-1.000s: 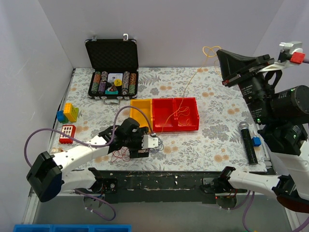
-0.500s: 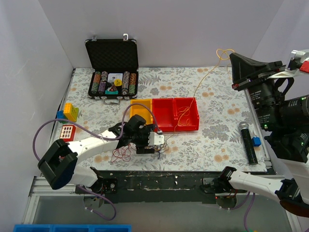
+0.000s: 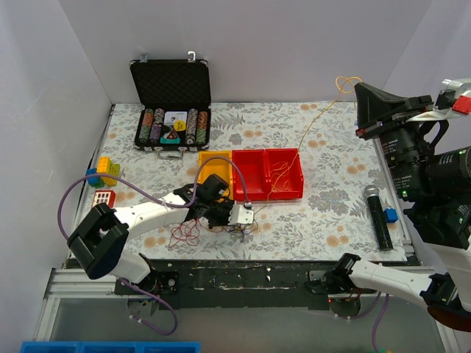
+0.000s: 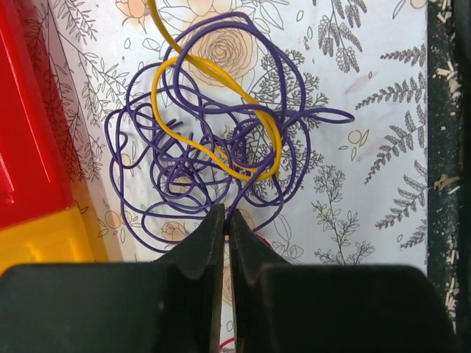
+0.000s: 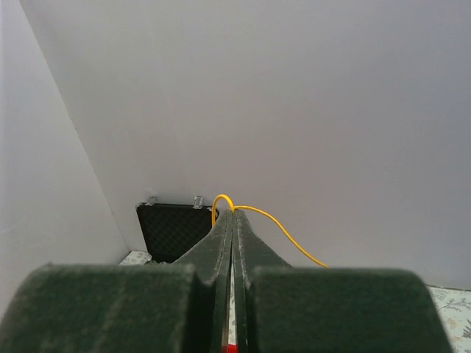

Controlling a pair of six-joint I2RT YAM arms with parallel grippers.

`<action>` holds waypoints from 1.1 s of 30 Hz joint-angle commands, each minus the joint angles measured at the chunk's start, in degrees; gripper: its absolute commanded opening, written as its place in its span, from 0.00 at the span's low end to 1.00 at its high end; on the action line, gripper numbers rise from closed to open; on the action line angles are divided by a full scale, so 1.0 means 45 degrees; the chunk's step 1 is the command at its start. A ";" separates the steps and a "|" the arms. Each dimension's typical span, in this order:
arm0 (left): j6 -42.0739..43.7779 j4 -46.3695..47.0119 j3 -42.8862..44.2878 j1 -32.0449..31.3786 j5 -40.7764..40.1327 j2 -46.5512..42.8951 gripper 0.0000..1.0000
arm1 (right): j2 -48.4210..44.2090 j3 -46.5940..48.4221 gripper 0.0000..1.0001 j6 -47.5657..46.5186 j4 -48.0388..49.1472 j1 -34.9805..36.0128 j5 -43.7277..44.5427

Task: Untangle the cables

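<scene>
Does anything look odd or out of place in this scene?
Yes. A yellow cable runs from the tangle, past the red bin, and up through the air to the shut right tool, which is high at the back right.

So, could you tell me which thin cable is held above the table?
The yellow cable, pinched in the right gripper; the purple cable and red cable lie on the table.

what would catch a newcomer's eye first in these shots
A yellow wire rises over the red bin to the right fingers, pinched shut on it high at the back right. Down front, the left fingers sit closed at a purple tangle near that bin.
</scene>
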 commanded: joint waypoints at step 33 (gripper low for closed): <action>0.4454 -0.1858 -0.4782 0.0059 -0.6135 -0.5023 0.00 | 0.1869 0.6765 0.01 -0.5015 0.4056 0.0146 0.1830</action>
